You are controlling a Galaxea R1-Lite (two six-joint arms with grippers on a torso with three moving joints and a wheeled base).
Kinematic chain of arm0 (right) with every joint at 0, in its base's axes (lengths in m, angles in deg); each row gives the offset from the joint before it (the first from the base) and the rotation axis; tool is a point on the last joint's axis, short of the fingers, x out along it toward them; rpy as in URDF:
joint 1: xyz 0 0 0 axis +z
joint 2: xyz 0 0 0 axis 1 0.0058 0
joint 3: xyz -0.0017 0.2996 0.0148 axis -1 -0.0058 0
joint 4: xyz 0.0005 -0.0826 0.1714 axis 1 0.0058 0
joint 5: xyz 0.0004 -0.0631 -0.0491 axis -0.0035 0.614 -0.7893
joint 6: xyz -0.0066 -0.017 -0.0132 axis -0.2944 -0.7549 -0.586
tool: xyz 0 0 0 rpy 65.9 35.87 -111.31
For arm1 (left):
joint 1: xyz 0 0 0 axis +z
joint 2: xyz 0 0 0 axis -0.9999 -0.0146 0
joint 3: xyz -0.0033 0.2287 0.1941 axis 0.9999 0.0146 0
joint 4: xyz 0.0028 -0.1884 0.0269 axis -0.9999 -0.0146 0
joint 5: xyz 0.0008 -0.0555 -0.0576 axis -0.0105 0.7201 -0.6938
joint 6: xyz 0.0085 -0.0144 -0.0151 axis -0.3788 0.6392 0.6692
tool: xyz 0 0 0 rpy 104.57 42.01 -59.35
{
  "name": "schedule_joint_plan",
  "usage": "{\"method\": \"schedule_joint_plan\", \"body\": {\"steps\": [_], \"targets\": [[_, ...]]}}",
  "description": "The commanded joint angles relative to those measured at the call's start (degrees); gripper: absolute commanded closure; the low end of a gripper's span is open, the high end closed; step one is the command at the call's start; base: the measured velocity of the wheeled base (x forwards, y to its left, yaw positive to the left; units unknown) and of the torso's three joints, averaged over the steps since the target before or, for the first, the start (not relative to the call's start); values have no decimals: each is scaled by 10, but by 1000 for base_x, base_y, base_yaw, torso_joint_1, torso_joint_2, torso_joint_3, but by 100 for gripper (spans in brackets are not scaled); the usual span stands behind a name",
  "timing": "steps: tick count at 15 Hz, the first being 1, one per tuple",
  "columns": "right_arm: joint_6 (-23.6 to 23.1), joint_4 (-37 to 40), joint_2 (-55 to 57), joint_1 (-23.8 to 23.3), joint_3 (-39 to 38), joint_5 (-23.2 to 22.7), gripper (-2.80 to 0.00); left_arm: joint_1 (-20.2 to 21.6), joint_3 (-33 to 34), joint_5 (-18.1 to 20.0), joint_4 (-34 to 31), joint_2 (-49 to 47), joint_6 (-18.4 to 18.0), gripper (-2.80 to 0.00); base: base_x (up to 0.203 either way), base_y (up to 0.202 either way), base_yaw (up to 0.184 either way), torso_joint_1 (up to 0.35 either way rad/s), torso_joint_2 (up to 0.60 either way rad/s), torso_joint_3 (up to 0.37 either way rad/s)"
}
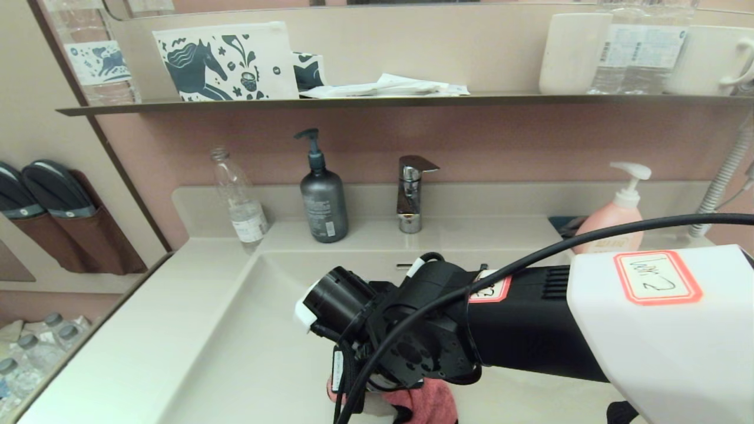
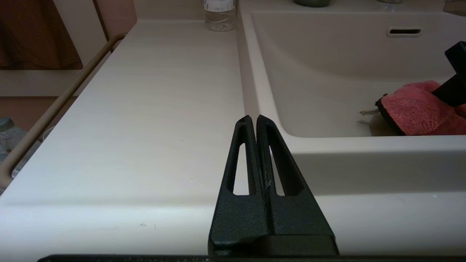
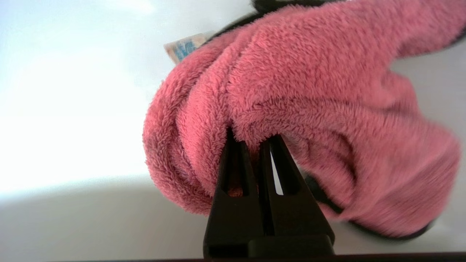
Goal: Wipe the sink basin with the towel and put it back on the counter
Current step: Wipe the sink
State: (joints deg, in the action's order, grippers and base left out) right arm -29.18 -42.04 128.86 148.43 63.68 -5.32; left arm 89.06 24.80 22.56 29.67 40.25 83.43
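While the right gripper (image 3: 255, 140) has its fingers clamped on a fold of the towel (image 3: 302, 105), the towel lies low in the sink basin (image 2: 320, 80), so wiping appears underway. Return to the counter (image 2: 145, 109) remains; the left gripper (image 2: 253, 118), fingers together, hovers there idle.

A coral-pink fluffy towel with thin black edging (image 3: 298, 91) lies in the cream-white sink basin (image 1: 259, 330), while on the far ledge stand a dark grey pump bottle (image 1: 323, 203) and a pink white-pumped soap bottle (image 1: 612, 215), below a white pouch printed with a navy horse (image 1: 227, 62).
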Motion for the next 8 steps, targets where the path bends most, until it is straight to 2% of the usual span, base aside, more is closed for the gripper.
{"method": "schedule_joint_plan", "body": {"steps": [1,5,8], "targets": [[2,-2,6,2,22,-13,0,0,0,0,0,0,0,0,0,0,0,0,0,0],[1,-42,67,2,23,-9,0,0,0,0,0,0,0,0,0,0,0,0,0,0],[-1,-44,92,-9,22,25,0,0,0,0,0,0,0,0,0,0,0,0,0,0]]}}
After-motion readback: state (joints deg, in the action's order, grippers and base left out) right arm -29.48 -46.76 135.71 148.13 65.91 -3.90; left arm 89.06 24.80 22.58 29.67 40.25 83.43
